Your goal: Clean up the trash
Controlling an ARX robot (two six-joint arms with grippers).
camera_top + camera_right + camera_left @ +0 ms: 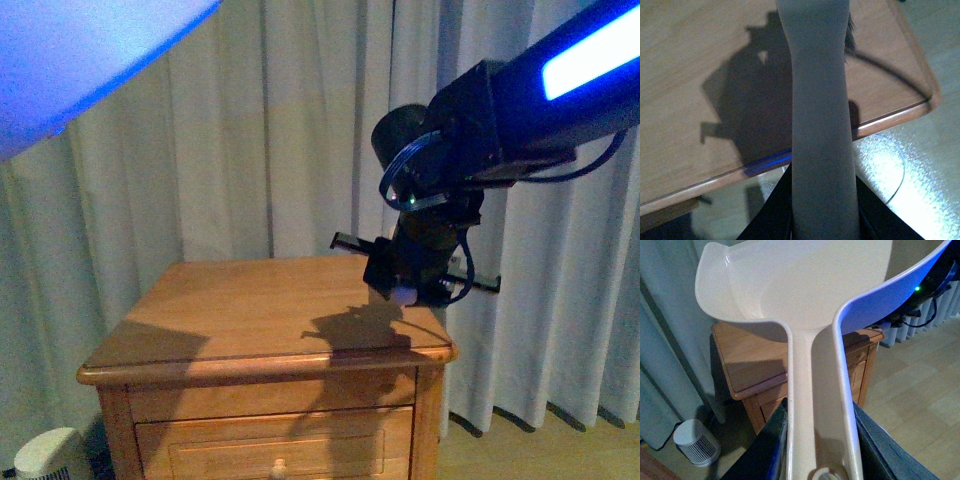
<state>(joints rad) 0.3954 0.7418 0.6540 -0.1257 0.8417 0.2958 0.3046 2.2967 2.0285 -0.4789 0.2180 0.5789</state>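
Gripping a beige dustpan (pixel 790 285) by its long handle with the left jaws, closed narrow against both sides of it. Holding the scoop out ahead of those jaws, up high, showing only bare smooth plastic inside, with a blue glow along one edge. Looking past it onto a wooden nightstand (pixel 250 315) below and beyond the scoop. Over on the right arm (pixel 500 100), clamping the right jaws tight on the grey handle of a brush (pixel 820 100), with dark bristles at the far end ahead of the jaws. Hanging above the surface near its corner and throwing a shadow onto the wood just beneath. Cannot tell where the trash is: not to be made out in any view. Beyond both jaws, a pale curtain (pixel 230 130). Down on the floor beside the nightstand, a small white slatted appliance (pixel 696 442).
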